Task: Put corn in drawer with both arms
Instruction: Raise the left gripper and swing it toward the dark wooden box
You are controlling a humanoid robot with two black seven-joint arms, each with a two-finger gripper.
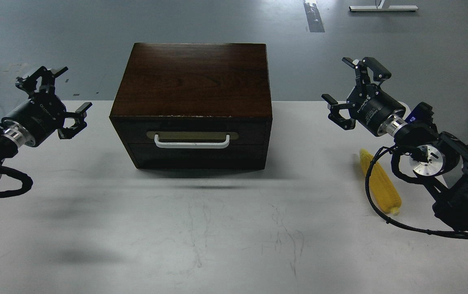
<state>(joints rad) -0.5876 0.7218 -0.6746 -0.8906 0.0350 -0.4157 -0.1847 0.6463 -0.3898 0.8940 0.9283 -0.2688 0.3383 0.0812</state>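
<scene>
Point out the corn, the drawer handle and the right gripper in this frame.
corn (383,188): head view, middle of the yellow cob lying on the table.
drawer handle (192,143): head view, middle of the white bar.
right gripper (350,87): head view, gap midway between its open fingertips.

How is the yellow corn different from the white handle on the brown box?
The corn is bright yellow and bumpy; the handle is white and smooth. The corn lies loose on the table, angled, far to the right under the right arm's cable; the handle is fixed level on the front of the shut drawer. The corn tapers to one end, while the handle is an even bar. Both are long, thin shapes, and neither is touched by a gripper.
</scene>
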